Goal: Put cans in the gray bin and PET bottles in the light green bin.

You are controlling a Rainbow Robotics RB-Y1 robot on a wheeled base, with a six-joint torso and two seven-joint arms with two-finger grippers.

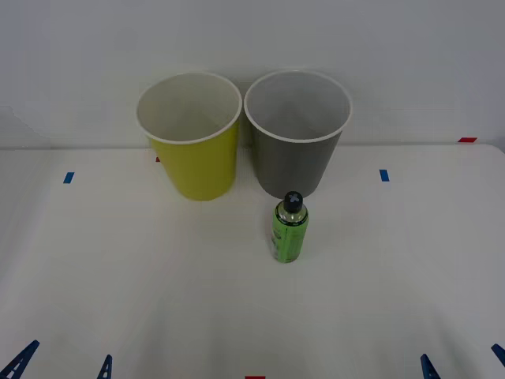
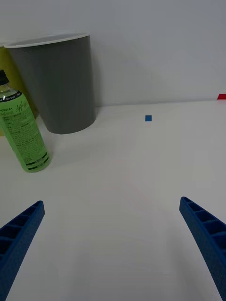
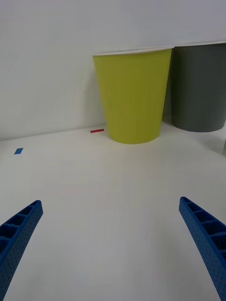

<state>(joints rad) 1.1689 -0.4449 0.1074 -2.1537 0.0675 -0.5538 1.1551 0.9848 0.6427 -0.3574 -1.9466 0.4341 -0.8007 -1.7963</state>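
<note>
The light green bin (image 1: pixel 193 170) and the gray bin (image 1: pixel 296 162) stand upright side by side at the back of the white table, green on the left. A small PET bottle (image 1: pixel 289 230) with a green label and black cap stands upright just in front of the gray bin. No cans are visible. My left gripper (image 1: pixel 63 367) is open at the near left edge, and my right gripper (image 1: pixel 464 365) is open at the near right edge. Both are empty and far from the bottle. The right wrist view shows the right gripper (image 2: pixel 111 203), the bottle (image 2: pixel 26 138) and the gray bin (image 2: pixel 61 84). The left wrist view shows the left gripper (image 3: pixel 111 202) and the light green bin (image 3: pixel 134 99).
A white wall rises right behind the bins. Small blue tape marks (image 1: pixel 69 178) (image 1: pixel 384 175) lie on the table left and right of the bins. A red tape mark (image 1: pixel 467 140) is at the far right. Bare tabletop lies between the grippers and the bottle.
</note>
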